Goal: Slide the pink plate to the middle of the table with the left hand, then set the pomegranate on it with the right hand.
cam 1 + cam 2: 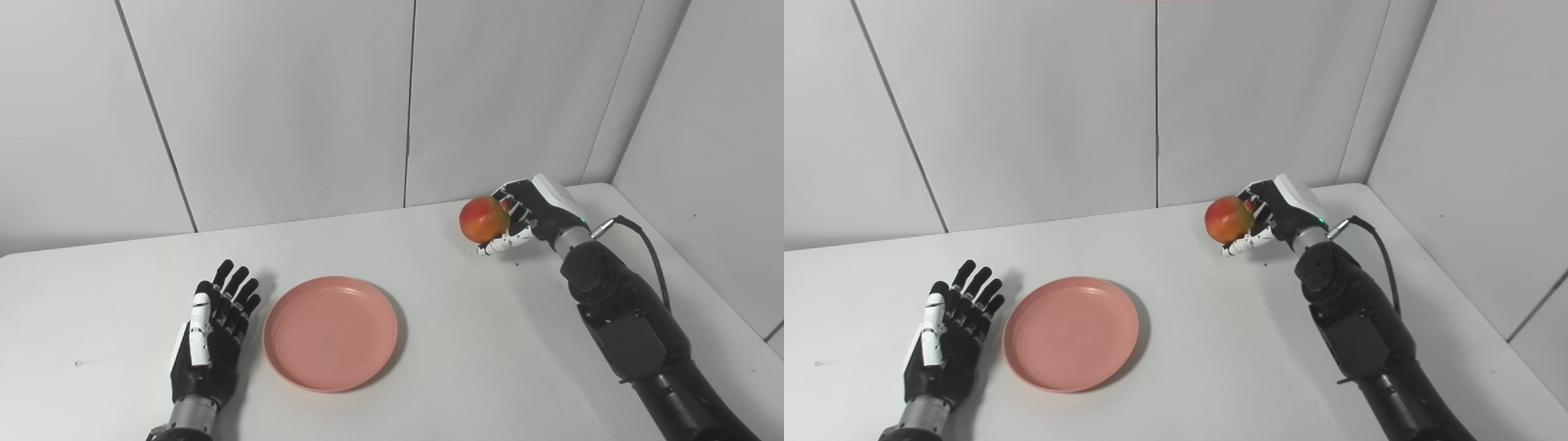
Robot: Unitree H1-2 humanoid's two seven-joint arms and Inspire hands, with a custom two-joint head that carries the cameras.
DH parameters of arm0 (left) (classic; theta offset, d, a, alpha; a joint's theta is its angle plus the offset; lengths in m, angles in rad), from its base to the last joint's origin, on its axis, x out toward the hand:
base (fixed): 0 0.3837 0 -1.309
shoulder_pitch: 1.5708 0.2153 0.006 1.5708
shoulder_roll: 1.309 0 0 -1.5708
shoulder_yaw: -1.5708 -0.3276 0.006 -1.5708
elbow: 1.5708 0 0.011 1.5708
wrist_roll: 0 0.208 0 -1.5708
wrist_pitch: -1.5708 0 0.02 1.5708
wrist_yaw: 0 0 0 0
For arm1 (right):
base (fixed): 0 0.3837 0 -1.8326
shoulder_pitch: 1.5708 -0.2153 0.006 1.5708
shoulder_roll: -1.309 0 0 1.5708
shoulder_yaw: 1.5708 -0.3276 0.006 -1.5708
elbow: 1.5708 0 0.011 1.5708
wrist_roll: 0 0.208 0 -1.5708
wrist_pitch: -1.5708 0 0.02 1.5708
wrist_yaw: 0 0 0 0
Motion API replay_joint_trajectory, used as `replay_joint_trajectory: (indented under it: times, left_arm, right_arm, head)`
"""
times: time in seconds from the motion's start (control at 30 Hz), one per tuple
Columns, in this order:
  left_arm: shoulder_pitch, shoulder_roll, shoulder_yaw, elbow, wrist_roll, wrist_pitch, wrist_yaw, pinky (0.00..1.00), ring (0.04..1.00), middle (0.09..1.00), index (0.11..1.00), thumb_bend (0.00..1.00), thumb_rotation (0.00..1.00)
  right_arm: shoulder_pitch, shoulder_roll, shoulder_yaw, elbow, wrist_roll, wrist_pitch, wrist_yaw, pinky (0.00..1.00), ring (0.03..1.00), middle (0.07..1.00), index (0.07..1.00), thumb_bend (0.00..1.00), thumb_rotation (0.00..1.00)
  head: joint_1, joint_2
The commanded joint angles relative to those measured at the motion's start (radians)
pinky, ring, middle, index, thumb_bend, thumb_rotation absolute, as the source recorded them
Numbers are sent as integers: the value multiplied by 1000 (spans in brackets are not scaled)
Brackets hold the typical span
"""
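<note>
The pink plate (331, 331) lies flat on the white table (465, 343), left of its middle. My left hand (214, 331) rests open on the table just left of the plate, fingers stretched forward, close to the rim. It holds nothing. My right hand (527, 220) is at the far right of the table, shut on the red and yellow pomegranate (484, 218), holding it a little above the tabletop. The pomegranate also shows in the right eye view (1229, 218), well to the right of and beyond the plate (1070, 334).
White wall panels (404, 104) stand close behind the table's far edge and along its right side. A black cable (649, 245) loops from my right wrist. The table's right edge runs near my right forearm (625, 324).
</note>
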Motion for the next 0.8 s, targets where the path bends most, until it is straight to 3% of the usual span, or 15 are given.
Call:
replay_joint_trajectory:
  times: [0.0,0.37,0.47,0.63,0.77]
  left_arm:
    - [16,-13,-9,-1,19,34,23,950,924,938,930,398,1000]
    - [24,-40,-24,-21,50,36,47,938,919,929,921,405,1000]
    - [24,-46,-26,-24,56,36,52,939,921,931,923,403,1000]
    - [27,-60,-35,-29,72,33,64,946,924,935,928,399,1000]
    - [30,-71,-44,-36,86,34,73,930,922,935,923,395,1000]
  right_arm:
    - [-41,0,2,-79,-3,-23,-5,381,444,466,510,527,0]
    - [-76,68,91,-200,-54,-6,50,411,461,473,502,528,0]
    - [-80,87,107,-204,-59,-12,55,432,487,490,485,529,0]
    - [-84,130,145,-195,-78,-34,53,384,441,459,519,526,0]
    - [-88,161,187,-188,-103,-37,59,457,485,480,494,530,0]
  head:
    - [6,2]
    - [61,6]
    - [85,6]
    - [122,8]
    - [148,10]
